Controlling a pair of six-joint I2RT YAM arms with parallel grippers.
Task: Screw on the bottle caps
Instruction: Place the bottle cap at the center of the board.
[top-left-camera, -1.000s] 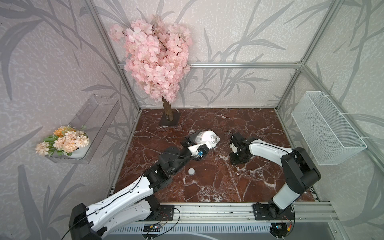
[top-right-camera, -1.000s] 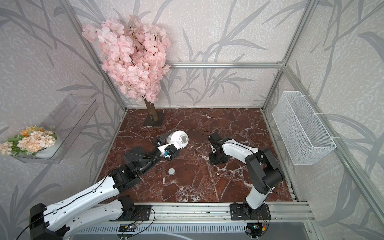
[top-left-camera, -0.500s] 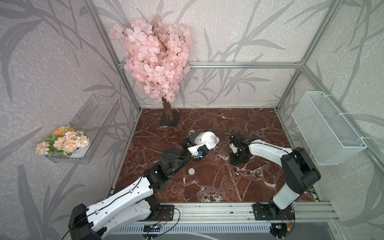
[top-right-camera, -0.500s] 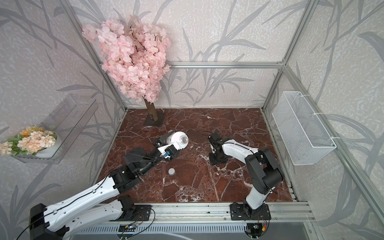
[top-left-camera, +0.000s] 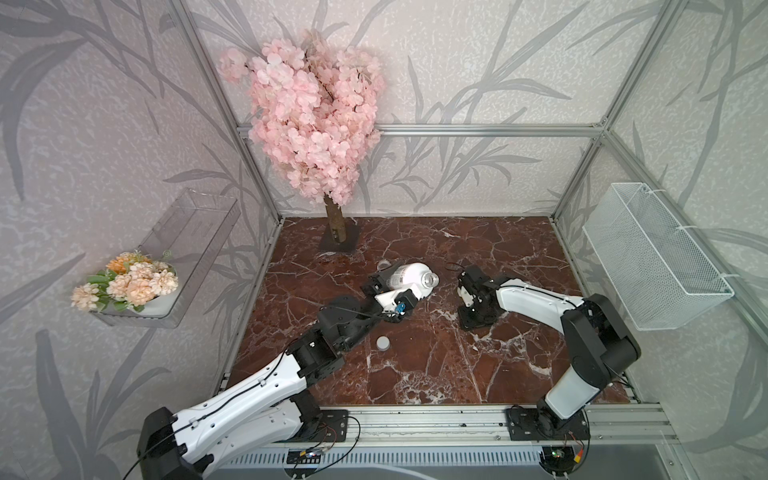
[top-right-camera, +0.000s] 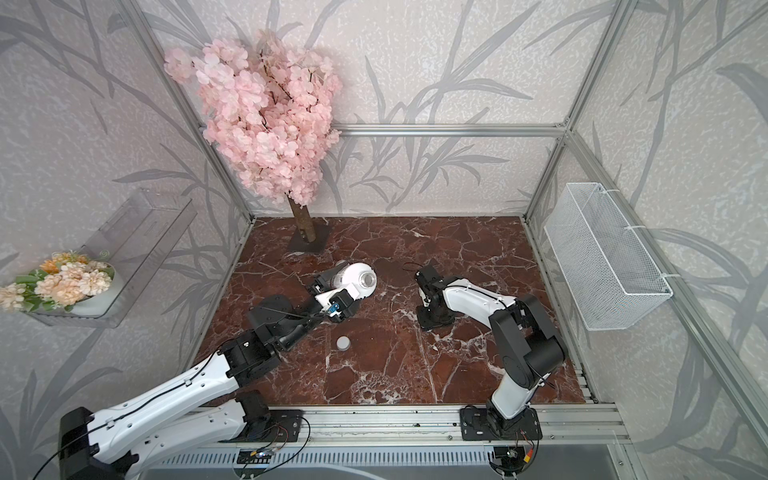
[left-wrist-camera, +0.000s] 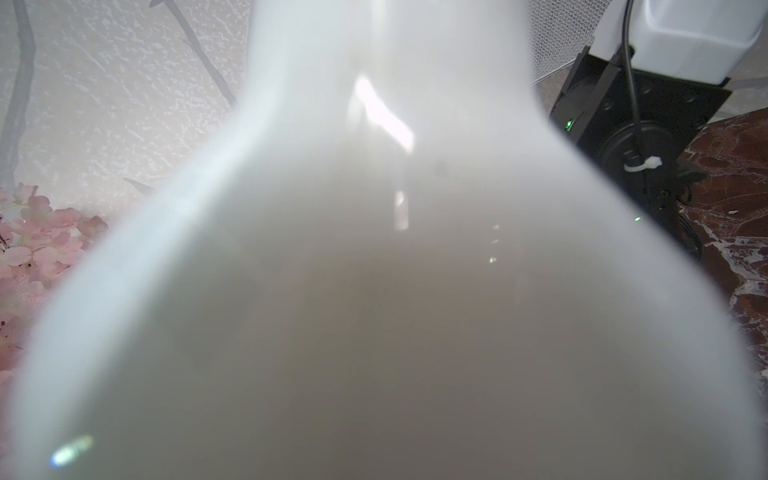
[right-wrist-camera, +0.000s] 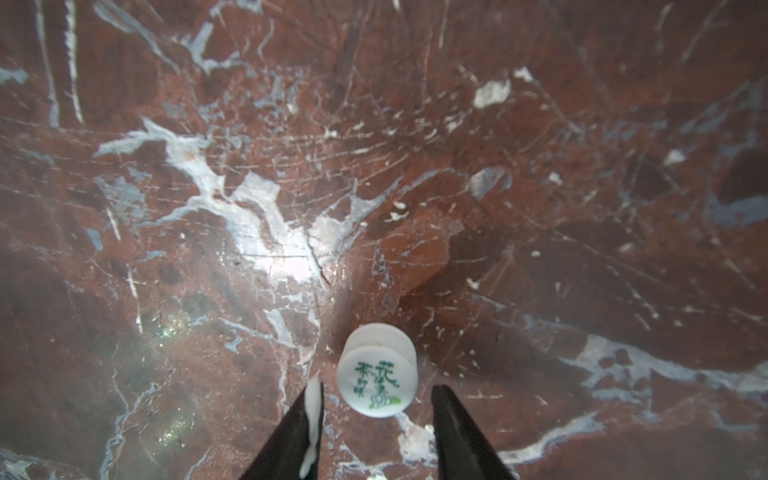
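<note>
Over the red marble tabletop (top-left-camera: 457, 365), scarcely anything has moved in the past second.
The robot's left gripper (top-left-camera: 390, 291) stays clamped on the tilted, uncapped white bottle (top-left-camera: 409, 274); the right gripper (right-wrist-camera: 377, 386) hangs with jaws apart, the green-printed cap (right-wrist-camera: 376, 380) lying between its fingertips, touching neither. The plain cap (top-left-camera: 382, 342) lies beside the left arm (top-left-camera: 332, 328).

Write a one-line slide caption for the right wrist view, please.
Open right gripper straddles the green-printed white cap on the red marble table without touching it.
</note>
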